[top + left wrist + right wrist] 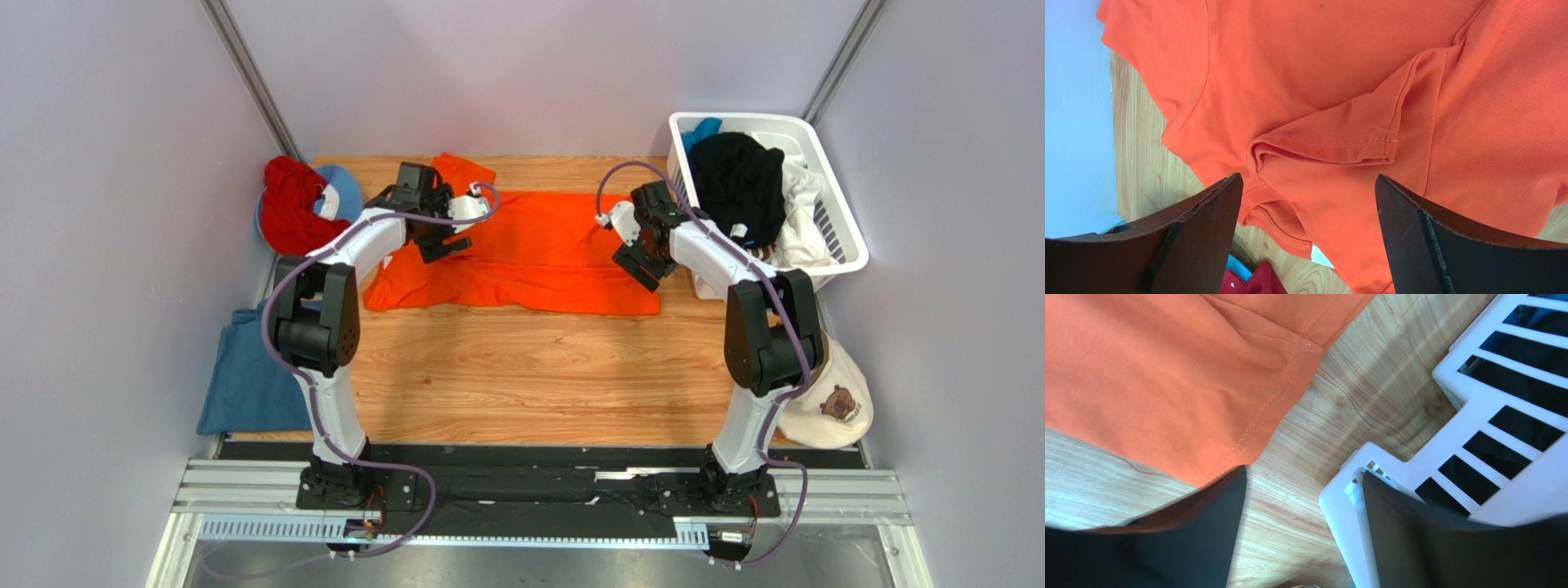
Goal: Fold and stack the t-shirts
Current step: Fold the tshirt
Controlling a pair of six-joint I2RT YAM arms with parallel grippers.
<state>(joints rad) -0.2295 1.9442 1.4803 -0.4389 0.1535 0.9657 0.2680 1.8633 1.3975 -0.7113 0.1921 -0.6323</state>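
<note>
A bright orange t-shirt [552, 251] lies spread across the back half of the wooden table. My left gripper [444, 243] hovers open over its left end; in the left wrist view the folded sleeve hem [1333, 144] lies just ahead of the open left gripper [1309, 184]. My right gripper [638, 260] stands open at the shirt's right edge, and the right wrist view shows the right gripper [1303, 478] over bare wood, with the orange hem [1168, 373] to the left. A dusty blue t-shirt [245, 374] hangs off the table's left edge. A black t-shirt [736, 178] and white cloth [803, 202] fill the basket.
A white slatted basket [846, 239] stands at the back right, its corner [1407, 478] right beside my right finger. A red cloth [288, 202] sits bunched at the back left over something light blue [344, 190]. A beige bear-face cap [840, 404] lies off the table's right side.
</note>
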